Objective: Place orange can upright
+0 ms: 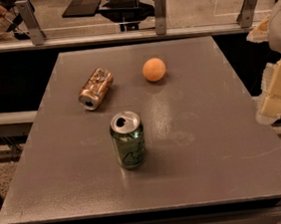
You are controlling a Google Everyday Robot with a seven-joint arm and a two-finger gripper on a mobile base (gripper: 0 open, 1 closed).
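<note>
Orange can (96, 88): lying sideways, behind-left of upright green can (128, 145). Tool (273, 99): well right of green can; open and empty.

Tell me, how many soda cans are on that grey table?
2. The orange can lies on its side, far left on the table; the green can stands upright nearer the camera. None seems hidden. The gripper hangs beyond the right edge.
</note>
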